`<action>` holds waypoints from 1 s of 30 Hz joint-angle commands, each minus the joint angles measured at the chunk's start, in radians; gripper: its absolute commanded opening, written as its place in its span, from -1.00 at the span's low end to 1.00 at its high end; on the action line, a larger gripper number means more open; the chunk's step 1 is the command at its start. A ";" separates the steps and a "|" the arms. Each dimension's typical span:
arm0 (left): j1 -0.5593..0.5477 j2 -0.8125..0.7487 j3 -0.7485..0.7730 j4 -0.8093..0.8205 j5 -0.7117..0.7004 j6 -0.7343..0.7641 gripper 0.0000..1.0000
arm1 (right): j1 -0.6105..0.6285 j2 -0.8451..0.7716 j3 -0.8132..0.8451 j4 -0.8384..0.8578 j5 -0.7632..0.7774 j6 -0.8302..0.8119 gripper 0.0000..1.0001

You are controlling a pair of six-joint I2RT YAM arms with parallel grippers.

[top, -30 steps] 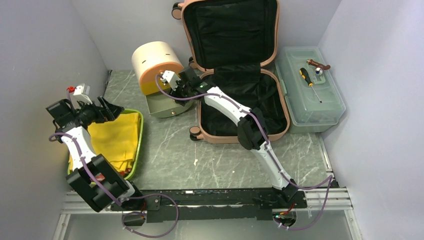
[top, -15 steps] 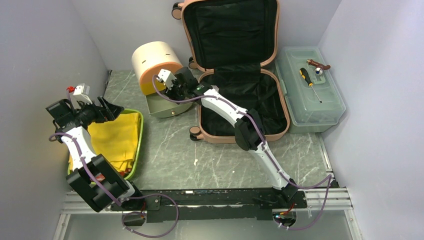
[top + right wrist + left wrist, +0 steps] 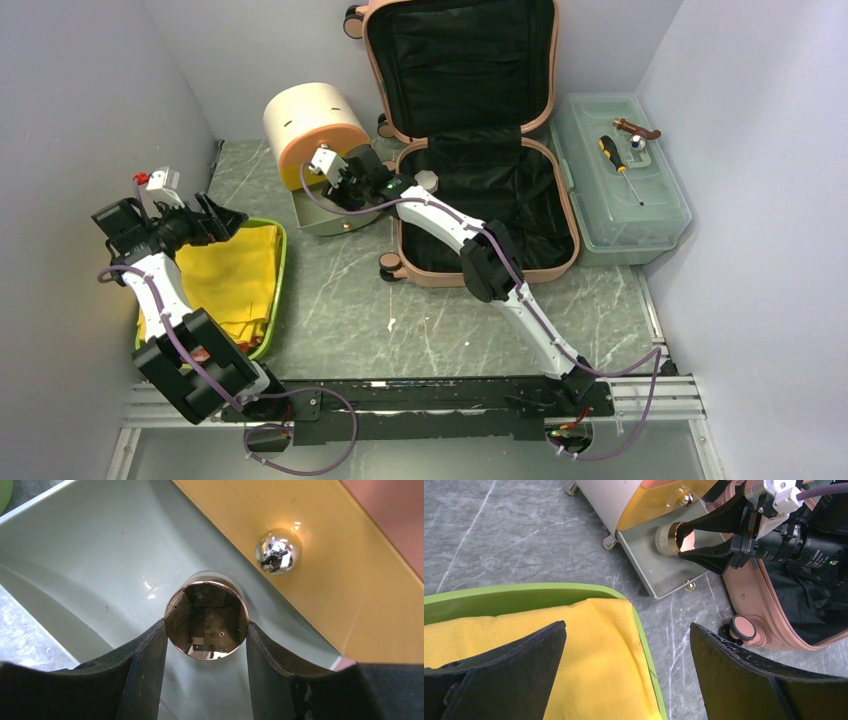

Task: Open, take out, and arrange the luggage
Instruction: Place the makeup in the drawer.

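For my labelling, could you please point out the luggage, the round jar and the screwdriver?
luggage [image 3: 460, 60]: top external view, black lining of its open lid.
round jar [image 3: 206, 615]: right wrist view, middle of its shiny lid.
screwdriver [image 3: 608, 149]: top external view, its black-and-yellow handle.

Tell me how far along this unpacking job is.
Done: the luggage lies open with its lid raised, mostly black lining showing. In hand: the right tool grips a copper-capped jar at the open drawer of the cream box; the left tool hangs open above the yellow cloth. Left: probably releasing the jar into the drawer, then any other arranging.
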 commanded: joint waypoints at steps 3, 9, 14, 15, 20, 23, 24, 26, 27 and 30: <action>-0.002 -0.003 -0.007 0.027 0.006 0.009 0.98 | 0.007 0.006 0.020 0.185 0.065 -0.026 0.01; -0.002 -0.001 -0.007 0.029 0.007 0.009 0.98 | 0.013 0.002 0.012 0.208 0.111 -0.034 0.23; -0.002 0.000 -0.008 0.031 0.009 0.006 0.98 | 0.016 -0.012 0.002 0.211 0.131 -0.025 0.44; -0.003 -0.001 -0.007 0.030 0.010 0.006 0.98 | 0.018 -0.012 0.002 0.210 0.133 -0.025 0.45; -0.002 -0.006 -0.007 0.030 0.011 0.006 0.98 | 0.025 -0.024 0.016 0.198 0.165 -0.046 0.46; -0.002 -0.003 -0.007 0.030 0.014 0.004 0.98 | 0.024 -0.045 0.014 0.173 0.188 -0.049 0.24; -0.001 -0.003 -0.006 0.029 0.014 0.005 0.98 | 0.024 -0.056 0.005 0.160 0.189 -0.049 0.17; -0.001 -0.003 -0.007 0.032 0.014 0.004 0.98 | 0.024 -0.077 -0.022 0.133 0.174 -0.041 0.01; -0.002 -0.004 -0.008 0.034 0.014 0.004 0.98 | 0.024 -0.087 -0.037 0.118 0.165 -0.030 -0.06; -0.002 -0.001 -0.007 0.033 0.016 0.003 0.98 | 0.024 -0.103 -0.053 0.051 0.122 0.018 -0.33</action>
